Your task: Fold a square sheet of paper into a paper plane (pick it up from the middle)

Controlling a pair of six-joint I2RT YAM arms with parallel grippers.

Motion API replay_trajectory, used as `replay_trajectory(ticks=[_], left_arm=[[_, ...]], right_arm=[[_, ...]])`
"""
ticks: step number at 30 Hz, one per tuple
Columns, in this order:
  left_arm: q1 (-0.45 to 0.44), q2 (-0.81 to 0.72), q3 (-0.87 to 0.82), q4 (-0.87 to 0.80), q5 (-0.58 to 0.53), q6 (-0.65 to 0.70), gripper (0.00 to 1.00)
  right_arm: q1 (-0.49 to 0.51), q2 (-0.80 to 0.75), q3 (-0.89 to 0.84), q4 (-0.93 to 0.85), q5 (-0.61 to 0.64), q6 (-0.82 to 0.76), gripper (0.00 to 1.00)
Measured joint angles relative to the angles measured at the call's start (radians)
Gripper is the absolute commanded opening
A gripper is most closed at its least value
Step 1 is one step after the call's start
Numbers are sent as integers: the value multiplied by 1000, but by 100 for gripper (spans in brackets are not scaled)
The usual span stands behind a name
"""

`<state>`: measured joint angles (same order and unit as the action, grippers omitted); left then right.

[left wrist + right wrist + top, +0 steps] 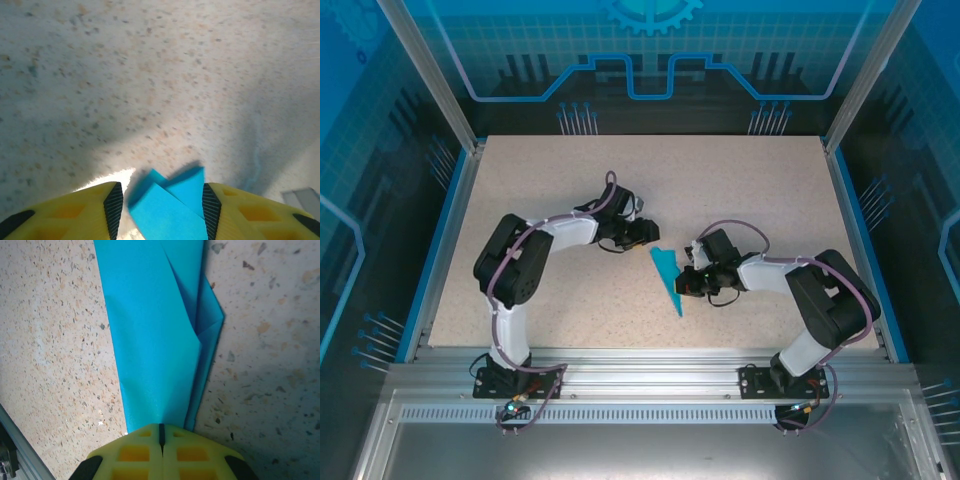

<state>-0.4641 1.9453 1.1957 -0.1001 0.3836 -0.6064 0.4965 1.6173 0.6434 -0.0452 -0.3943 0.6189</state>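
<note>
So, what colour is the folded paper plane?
The paper plane is plain teal-blue; right wrist view shows it best.

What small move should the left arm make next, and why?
Probably lower the left gripper and close it gently on the paper plane. The plane's folded end still lies below the open jaws. The right gripper is shut on the plane's edge, so it should stay put.

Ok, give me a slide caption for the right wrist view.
Shut right fingers touch the folded teal paper plane lying on the speckled table.
</note>
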Motion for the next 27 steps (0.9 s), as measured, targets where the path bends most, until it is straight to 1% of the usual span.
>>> replay_trajectory(ticks=[5, 8, 11, 16, 23, 27], left_arm=[[-35, -180, -88, 17, 12, -31, 46], [-85, -229, -121, 36, 15, -51, 43], [-138, -219, -164, 65, 15, -78, 43], [-198, -132, -192, 91, 15, -127, 42], [-207, -33, -175, 116, 17, -156, 40], [-207, -21, -150, 100, -2, -154, 40]], right_arm=[[0, 10, 16, -21, -3, -3, 0], [0, 13, 20, -26, -5, -3, 0], [0, 13, 20, -25, -6, -3, 0], [0, 13, 20, -25, -6, -3, 0], [0, 13, 17, -21, -6, -3, 0], [0, 13, 15, -17, -7, -3, 0]])
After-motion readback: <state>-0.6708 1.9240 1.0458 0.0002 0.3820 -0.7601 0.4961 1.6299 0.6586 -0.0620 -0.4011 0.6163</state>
